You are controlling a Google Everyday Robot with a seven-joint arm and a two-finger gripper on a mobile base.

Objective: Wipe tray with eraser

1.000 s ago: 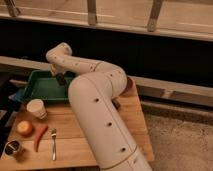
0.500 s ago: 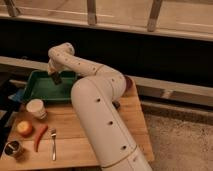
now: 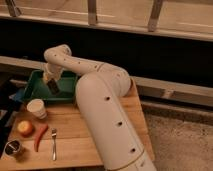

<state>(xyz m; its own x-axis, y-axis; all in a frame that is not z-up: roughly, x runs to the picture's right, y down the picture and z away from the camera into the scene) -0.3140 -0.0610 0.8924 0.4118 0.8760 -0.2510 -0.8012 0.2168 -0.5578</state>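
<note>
The green tray (image 3: pixel 31 90) sits at the far left of the wooden table. My white arm reaches over it from the right. The gripper (image 3: pixel 51 83) points down over the tray, near its middle. It is shut on the eraser (image 3: pixel 53 89), a small black block that hangs at the fingertips well above the tray floor. The tray's right end shows just left of the arm.
A white paper cup (image 3: pixel 36 107) stands in front of the tray. Nearer the front left lie an orange fruit (image 3: pixel 25 128), a red chili (image 3: pixel 40 136), a silver fork (image 3: pixel 54 144) and a small metal cup (image 3: pixel 14 147). A blue cloth (image 3: pixel 16 95) pokes out at the tray's left edge.
The gripper with the eraser has moved left, from the tray's back right toward its middle.
</note>
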